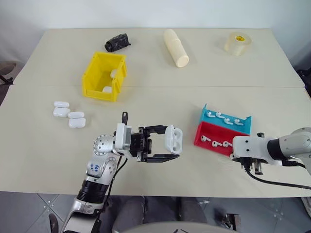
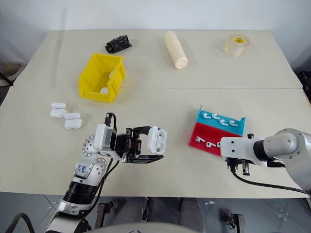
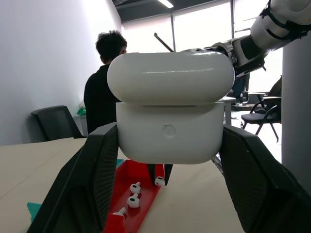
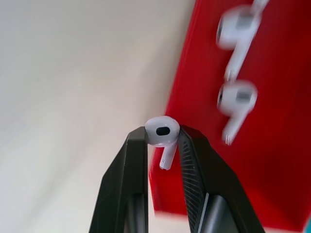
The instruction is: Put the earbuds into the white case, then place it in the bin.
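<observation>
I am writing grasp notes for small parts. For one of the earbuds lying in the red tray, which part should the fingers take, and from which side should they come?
Probably the round head, from above. The earbuds lie flat in the red tray, thin stems along its floor, so the head stands highest. The right gripper already holds one earbud that way, stem hanging free.

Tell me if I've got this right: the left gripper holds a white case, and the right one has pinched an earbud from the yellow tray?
Nearly. The left gripper does hold the white case, and the right gripper pinches an earbud, but the right wrist view shows the tray is red, not yellow.
</observation>
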Available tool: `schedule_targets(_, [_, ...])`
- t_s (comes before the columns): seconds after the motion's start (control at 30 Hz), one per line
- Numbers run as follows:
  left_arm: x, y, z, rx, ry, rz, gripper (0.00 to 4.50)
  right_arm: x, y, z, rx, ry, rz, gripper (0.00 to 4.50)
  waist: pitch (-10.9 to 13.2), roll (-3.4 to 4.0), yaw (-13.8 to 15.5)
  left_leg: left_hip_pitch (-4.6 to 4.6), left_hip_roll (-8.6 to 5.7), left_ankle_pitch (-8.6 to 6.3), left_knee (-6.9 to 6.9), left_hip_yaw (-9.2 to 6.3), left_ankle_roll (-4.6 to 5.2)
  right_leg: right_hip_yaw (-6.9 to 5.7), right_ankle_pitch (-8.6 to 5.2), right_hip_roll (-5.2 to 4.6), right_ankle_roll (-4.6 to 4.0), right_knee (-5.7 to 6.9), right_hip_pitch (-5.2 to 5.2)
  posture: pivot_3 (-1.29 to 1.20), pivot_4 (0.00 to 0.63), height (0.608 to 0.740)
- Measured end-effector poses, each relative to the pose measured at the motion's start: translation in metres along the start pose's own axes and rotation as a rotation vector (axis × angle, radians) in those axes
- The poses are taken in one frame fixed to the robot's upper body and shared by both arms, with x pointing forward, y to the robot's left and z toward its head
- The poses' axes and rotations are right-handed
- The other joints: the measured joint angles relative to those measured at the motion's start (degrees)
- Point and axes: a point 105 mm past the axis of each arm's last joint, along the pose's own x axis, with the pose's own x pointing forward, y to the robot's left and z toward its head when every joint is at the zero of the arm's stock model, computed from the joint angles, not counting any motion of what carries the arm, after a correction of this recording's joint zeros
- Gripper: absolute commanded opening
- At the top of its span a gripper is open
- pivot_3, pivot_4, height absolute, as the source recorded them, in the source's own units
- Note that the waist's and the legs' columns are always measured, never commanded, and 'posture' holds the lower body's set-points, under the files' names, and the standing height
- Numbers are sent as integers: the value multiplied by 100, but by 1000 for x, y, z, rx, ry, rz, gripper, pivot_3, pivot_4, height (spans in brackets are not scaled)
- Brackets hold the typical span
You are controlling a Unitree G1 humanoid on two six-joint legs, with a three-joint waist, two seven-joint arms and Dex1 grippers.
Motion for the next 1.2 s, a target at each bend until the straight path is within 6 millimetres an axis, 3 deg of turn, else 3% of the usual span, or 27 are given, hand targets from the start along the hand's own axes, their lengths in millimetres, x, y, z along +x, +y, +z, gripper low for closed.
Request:
schedule_targets(0.2, [-6,1,0,-20,17,-2,2762,-13,-7,46,60,-384,-57,517,4,-7,4,0,2,0,2,-6,0,-5,0,1,0,-2,5,0,150,740])
schedule_targets(0.47, [-6,10,2,-72,23,-7,2762,-14,-8,105,121,-907,-132,517,4,-7,1,3,-1,2,4,-21,-5,-16,1,0,1,-1,13,0,150,740])
schedule_targets(0.63, [-7,17,3,-88,28,-3,2762,-27,-17,133,189,-1186,-212,517,4,-8,-11,3,-1,2,3,-30,-6,-19,1,0,1,0,13,0,150,740])
schedule_targets(0.87, [-5,22,8,-101,21,-10,2762,-30,-21,146,280,-1330,-237,517,4,-6,-17,3,-5,2,4,-31,-6,-18,0,-1,0,30,11,0,150,740])
schedule_targets(1.2, [-2,26,9,-157,-2,12,2762,-25,-6,158,354,-1417,-159,517,4,-6,-22,3,-5,3,2,-33,-6,-18,0,0,-1,35,9,0,150,740])
